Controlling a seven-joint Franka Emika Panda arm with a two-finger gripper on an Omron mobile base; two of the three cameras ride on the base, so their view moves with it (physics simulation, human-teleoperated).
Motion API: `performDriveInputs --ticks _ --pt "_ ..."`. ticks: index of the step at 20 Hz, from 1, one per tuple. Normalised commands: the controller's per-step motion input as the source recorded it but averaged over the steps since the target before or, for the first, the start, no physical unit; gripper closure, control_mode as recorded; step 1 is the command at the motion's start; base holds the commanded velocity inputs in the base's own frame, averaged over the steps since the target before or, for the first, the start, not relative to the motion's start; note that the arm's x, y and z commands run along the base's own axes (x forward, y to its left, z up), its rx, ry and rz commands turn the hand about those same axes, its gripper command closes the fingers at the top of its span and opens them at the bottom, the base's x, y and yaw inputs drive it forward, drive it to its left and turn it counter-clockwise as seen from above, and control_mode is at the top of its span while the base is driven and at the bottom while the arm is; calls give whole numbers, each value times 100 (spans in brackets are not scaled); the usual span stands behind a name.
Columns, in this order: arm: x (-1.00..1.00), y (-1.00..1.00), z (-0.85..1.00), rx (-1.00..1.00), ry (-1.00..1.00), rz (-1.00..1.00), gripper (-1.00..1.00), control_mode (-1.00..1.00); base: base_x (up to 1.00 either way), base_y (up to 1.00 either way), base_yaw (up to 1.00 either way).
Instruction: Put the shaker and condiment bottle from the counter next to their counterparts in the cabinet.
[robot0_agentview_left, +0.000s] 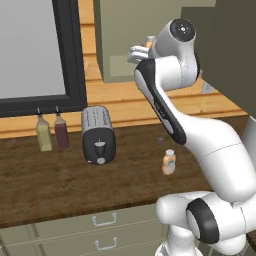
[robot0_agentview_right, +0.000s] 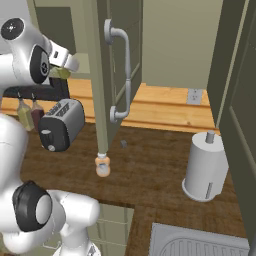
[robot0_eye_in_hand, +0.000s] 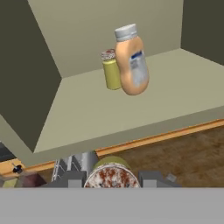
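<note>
The jaws are pinching one shaker tipped on its side; ahead, one shaker twin (robot0_eye_in_hand: 111, 70) and one bottle (robot0_eye_in_hand: 132, 61) are standing upright on the cabinet shelf (robot0_eye_in_hand: 131, 109).

We count two shakers: one (robot0_eye_in_hand: 111, 70) on the cabinet shelf (robot0_eye_in_hand: 131, 113), one (robot0_eye_in_hand: 111, 175) in the claw (robot0_eye_in_hand: 112, 178). Two condiment bottles: one (robot0_eye_in_hand: 131, 61) on the shelf, one (robot0_agentview_left: 169, 162) on the tabletop (robot0_agentview_left: 50, 185). Two tall thin-necked bottles, one yellow (robot0_agentview_left: 44, 134) and one dark red (robot0_agentview_left: 61, 132). One toaster (robot0_agentview_left: 98, 135). One paper towel roll (robot0_agentview_right: 205, 167) on its stand. One sink (robot0_agentview_right: 200, 245). One wall socket (robot0_agentview_right: 194, 96).
</note>
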Motion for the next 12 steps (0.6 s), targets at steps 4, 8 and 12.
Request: performDriveInputs --ticks 4,8,12 --pt "23 0 14 0 0 0 100 -100 0 0 0" --pt "31 0 0 -3 0 0 100 -100 0 0 0" --pt "33 0 -7 -9 0 0 100 -100 0 0 0"
